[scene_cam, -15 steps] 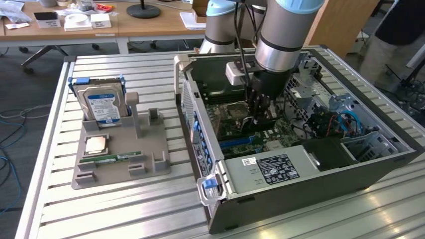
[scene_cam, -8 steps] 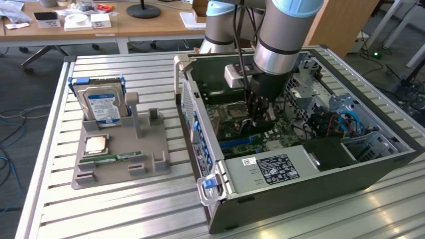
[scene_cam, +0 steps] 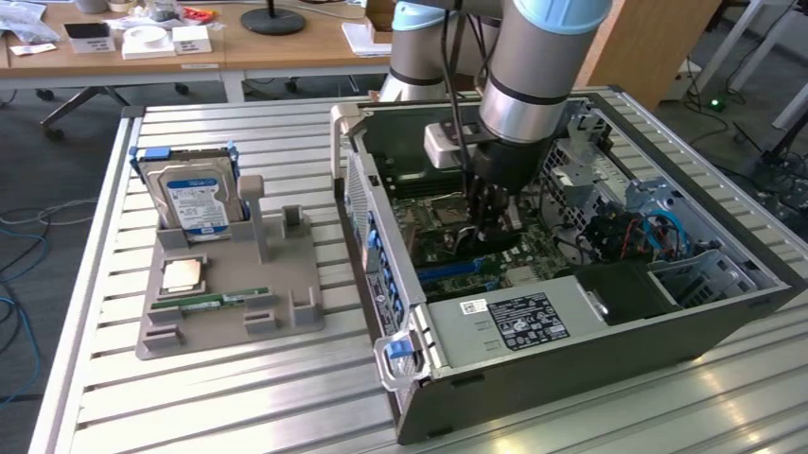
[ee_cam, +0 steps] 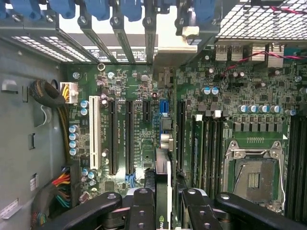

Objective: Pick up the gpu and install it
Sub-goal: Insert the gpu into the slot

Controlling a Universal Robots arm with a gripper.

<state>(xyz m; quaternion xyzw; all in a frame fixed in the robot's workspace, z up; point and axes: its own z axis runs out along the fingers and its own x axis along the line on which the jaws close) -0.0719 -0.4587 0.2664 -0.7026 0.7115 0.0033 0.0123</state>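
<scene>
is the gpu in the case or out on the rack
In the case: the gpu stands on edge, gripped by the hand, over the motherboard. Seated or not: cannot tell.

arm (scene_cam: 543, 66): extended straight down | wrist (scene_cam: 508, 163): vertical | claw (ee_cam: 166, 194): clamped on gpu (ee_cam: 162, 170)

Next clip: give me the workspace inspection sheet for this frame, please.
Surface: slatted metal table, holding an open PC case and a grey tray.
Job's things: gpu held edge-on over the motherboard slots; whether it is seated, cannot tell.
Clutter: hard drive, CPU and RAM stick on the tray.
Gripper: inside the case, shut on the gpu.
Cables: blue cables in the case; coloured wires beside the motherboard.
Surroundings: wooden desks behind; floor cables at the exterior view's left.
</scene>
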